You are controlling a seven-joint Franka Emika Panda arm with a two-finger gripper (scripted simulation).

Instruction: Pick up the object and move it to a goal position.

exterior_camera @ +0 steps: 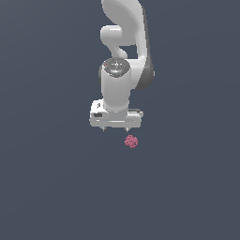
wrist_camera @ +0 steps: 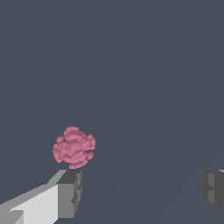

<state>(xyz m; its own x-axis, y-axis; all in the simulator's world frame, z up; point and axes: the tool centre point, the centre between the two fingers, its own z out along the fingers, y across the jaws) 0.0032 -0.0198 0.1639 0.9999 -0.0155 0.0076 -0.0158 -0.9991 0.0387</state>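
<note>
In the wrist view the tool (wrist_camera: 142, 192) is spread wide with nothing between its fingers (wrist_camera: 70, 192), which show at the lower left and lower right corners of the frame. The pinkish-red lump (wrist_camera: 74, 147) lies just beyond the lower-left finger rather than centred in the gap. In the exterior view it sits just below the tool, toward its right edge, on the grey bench (exterior_camera: 47, 187). Descending from here, that finger would probably land on the lump or nudge it aside, since it is small, round and likely to roll.
</note>
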